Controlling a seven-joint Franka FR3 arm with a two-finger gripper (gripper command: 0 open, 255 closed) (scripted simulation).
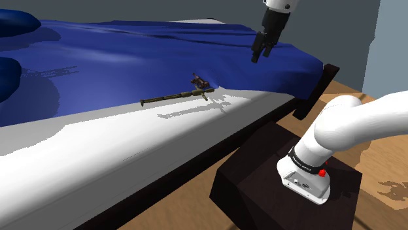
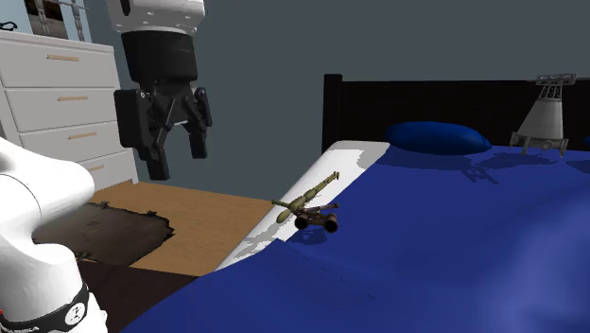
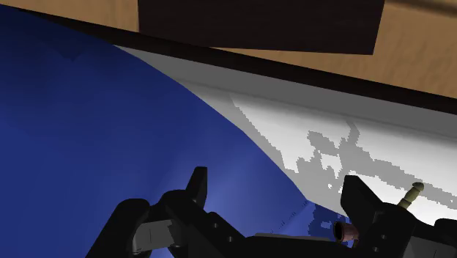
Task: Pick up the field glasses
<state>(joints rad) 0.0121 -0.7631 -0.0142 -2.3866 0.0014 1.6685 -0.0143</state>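
I judged the pick not yet begun: the gripper (image 1: pixel 263 55) hung in the air, its fingers spread wide with nothing between them, and the field glasses (image 1: pixel 201 82) lay on the blue blanket (image 1: pixel 131 59) well below the fingertips, one reddish barrel peeping beside a finger in the wrist view. The descent, the closing and the lift were all left. I counted one pair of field glasses, one long olive gun-shaped thing (image 1: pixel 175 97) just beside them, two dark blue pillows (image 1: pixel 16 25) and one white chest of drawers (image 2: pixel 57 95).
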